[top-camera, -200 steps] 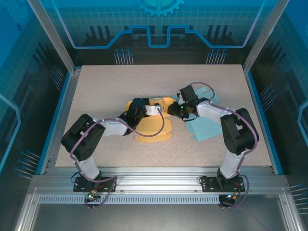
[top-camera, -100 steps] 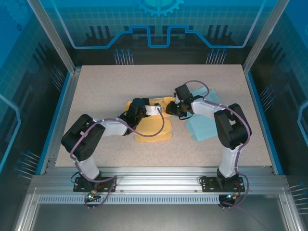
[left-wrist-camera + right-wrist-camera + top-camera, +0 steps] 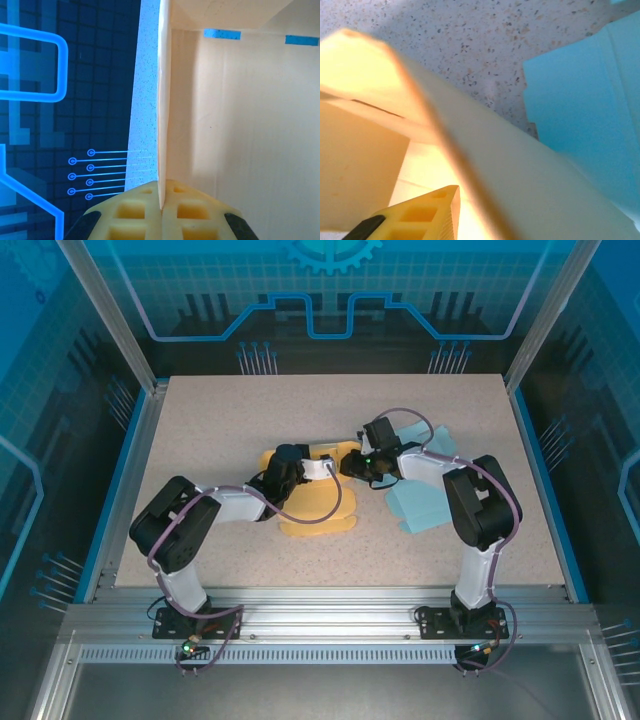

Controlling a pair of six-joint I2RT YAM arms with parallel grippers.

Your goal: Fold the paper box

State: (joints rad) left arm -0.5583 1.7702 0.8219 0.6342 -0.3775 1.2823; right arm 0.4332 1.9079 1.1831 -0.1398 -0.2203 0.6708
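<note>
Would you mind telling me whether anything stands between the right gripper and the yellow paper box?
Nothing visible does. The right gripper sits at the right edge of the yellow paper box, with a raised flap close before its finger in the wrist view. The blue paper lies flat to its right, away from the box.

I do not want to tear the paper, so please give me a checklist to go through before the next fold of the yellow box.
1. Left pincer shut on a wall of the yellow box: ok, the paper edge sits between its fingers.
2. Right pincer holding the box's right flap: cannot tell, the flap is blurred close to its camera.
3. Pincers apart from each other: cannot tell, they are very close.
4. Blue sheet flat on the table, right of the box: ok.
</note>
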